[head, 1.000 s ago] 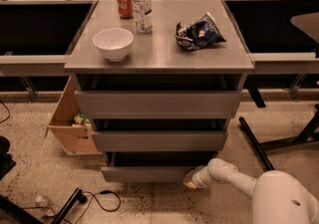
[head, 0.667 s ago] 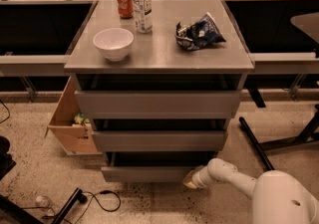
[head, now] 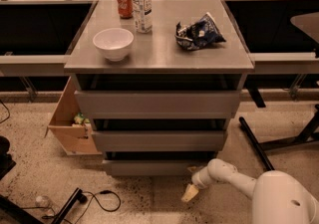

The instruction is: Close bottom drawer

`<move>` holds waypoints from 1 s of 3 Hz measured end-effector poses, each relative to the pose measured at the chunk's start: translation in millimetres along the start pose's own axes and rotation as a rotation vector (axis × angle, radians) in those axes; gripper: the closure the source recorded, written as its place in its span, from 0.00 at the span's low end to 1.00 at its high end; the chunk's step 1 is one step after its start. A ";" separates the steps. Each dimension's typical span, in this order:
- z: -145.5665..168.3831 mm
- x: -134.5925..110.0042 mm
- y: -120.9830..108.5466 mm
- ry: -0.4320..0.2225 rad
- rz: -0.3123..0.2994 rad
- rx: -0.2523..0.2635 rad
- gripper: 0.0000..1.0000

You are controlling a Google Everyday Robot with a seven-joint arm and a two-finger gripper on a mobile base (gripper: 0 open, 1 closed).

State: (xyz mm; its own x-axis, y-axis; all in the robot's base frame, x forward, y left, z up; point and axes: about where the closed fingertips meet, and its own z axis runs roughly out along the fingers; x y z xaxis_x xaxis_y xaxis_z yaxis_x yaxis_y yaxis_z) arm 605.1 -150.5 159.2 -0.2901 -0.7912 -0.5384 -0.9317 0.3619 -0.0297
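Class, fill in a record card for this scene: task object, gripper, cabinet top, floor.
task object: bottom drawer, lowest grey front, dark gap above it
gripper: near the floor, in front of the drawer's right end
cabinet top: white bowl, red can, clear bottle, crumpled snack bag
floor, left of cabinet: open cardboard box

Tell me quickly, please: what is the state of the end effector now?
The end effector is low near the floor, in front of the right end of the bottom drawer; it is open.
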 end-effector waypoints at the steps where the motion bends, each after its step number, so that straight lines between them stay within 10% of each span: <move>1: 0.0 0.0 0.0 0.000 0.000 0.000 0.00; 3: 0.1 0.0 0.1 0.000 0.000 0.000 0.21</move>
State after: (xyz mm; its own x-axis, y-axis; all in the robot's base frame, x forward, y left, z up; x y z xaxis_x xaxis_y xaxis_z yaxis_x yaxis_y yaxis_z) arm 605.1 -150.4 159.2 -0.2901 -0.7912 -0.5384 -0.9318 0.3618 -0.0296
